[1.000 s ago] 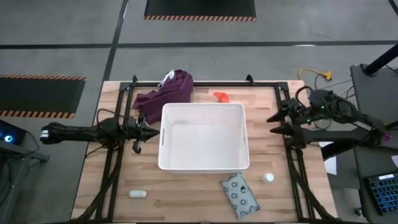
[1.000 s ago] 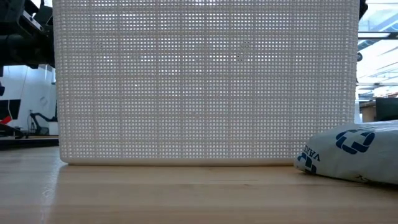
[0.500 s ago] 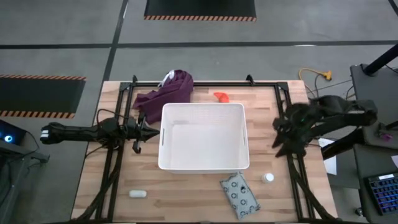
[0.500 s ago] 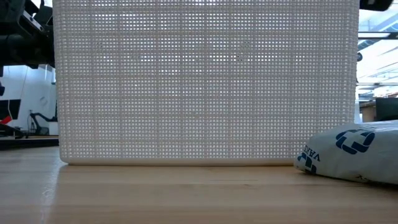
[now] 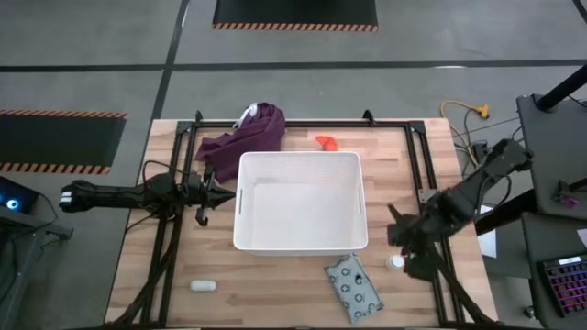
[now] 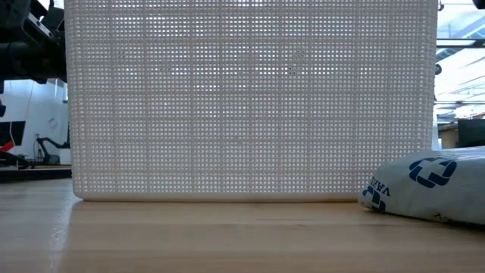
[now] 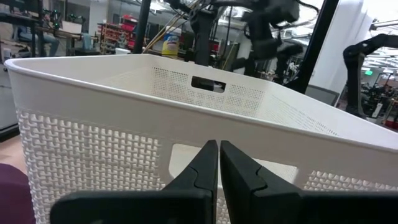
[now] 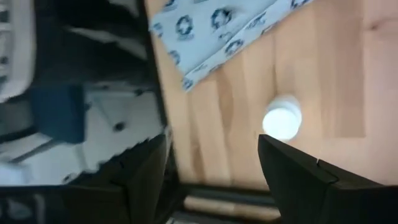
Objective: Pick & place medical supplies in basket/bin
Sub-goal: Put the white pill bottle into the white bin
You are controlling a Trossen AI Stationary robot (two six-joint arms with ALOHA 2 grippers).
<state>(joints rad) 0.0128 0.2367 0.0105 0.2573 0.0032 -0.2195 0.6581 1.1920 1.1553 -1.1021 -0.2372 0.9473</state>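
The white basket point(image 5: 303, 203) stands mid-table; its near wall fills the low view point(image 6: 250, 98). The grey-green dotted packet point(image 5: 353, 289) lies flat near the front edge and also shows in the low view point(image 6: 428, 186). The tiny white bottle point(image 5: 395, 262) stands right of it. The white oblong piece point(image 5: 203, 285) lies at front left, and the orange tube point(image 5: 326, 142) lies behind the basket. My right gripper point(image 5: 401, 246) hangs open above the bottle point(image 8: 282, 120), touching nothing. My left gripper point(image 5: 229, 194) is shut and empty beside the basket's left wall point(image 7: 93, 149).
A purple cloth point(image 5: 243, 133) lies bunched at the basket's far left corner. Black frame rails point(image 5: 426, 174) run along the table's left and right sides. Bare wood shows between the oblong piece and the packet.
My right gripper has swung from beside the basket's right wall toward the table's near edge, and now stands over the white bottle. Nothing on the table has moved.
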